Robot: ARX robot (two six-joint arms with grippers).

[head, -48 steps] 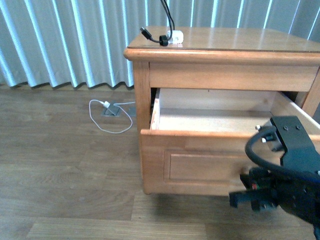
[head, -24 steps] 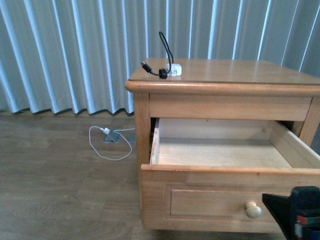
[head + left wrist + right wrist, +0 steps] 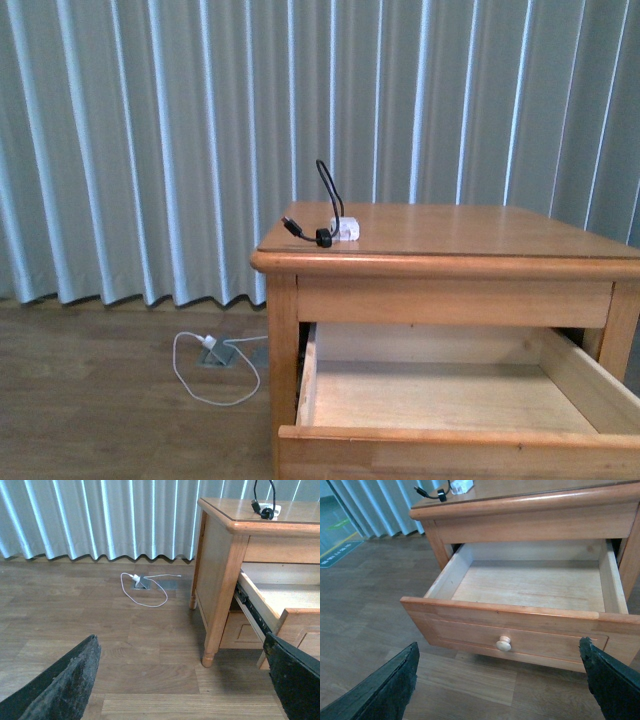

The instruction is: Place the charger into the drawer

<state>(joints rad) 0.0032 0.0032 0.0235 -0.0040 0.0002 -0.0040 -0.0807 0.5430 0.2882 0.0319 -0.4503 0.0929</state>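
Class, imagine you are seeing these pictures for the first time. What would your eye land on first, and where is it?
The wooden nightstand's drawer stands out first: it is pulled wide open and its pale interior is bare. Next is the charger on the nightstand's top near the front left corner, with its black cable looping upward. Behind, a white plug with a thin cable lies on the floor by the pleated curtain.

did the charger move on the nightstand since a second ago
No. The charger still lies near the front left corner of the nightstand top; only the camera's view has shifted upward.
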